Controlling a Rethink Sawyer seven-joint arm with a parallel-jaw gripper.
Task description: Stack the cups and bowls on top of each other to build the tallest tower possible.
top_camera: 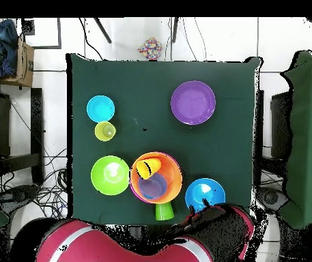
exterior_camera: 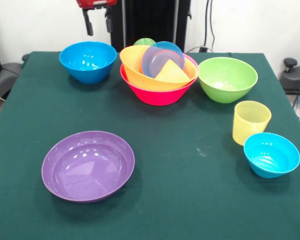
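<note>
The tower (exterior_camera: 159, 75) is standing as the reference point, at the far middle of the table (exterior_camera: 190, 165). It is consisting of the pink bowl (exterior_camera: 157, 95) lowest, the orange bowl (exterior_camera: 140, 75) nested in it, and inside that a small blue bowl (exterior_camera: 160, 57) tilted on edge with the yellow-orange cup (exterior_camera: 171, 73) lying on its side against it. The green cup (exterior_camera: 144, 42) is showing just behind the tower's rim; in the overhead view it is lying against the outside of the pile.

Five items are remaining loose. The medium blue bowl (exterior_camera: 88, 61) is sitting just left of the tower, the green bowl (exterior_camera: 227, 79) just right of it. The pale yellow cup (exterior_camera: 251, 121) and a second small blue bowl (exterior_camera: 271, 154) are sitting nearer and to the right, touching or nearly so. The purple bowl (exterior_camera: 88, 165) is resting well apart, near and left.

The gripper (exterior_camera: 98, 22) is hanging above the medium blue bowl, jaws parted and carrying nothing.

Judgement: the task is under halfway; the pile is nested low, not tall.
</note>
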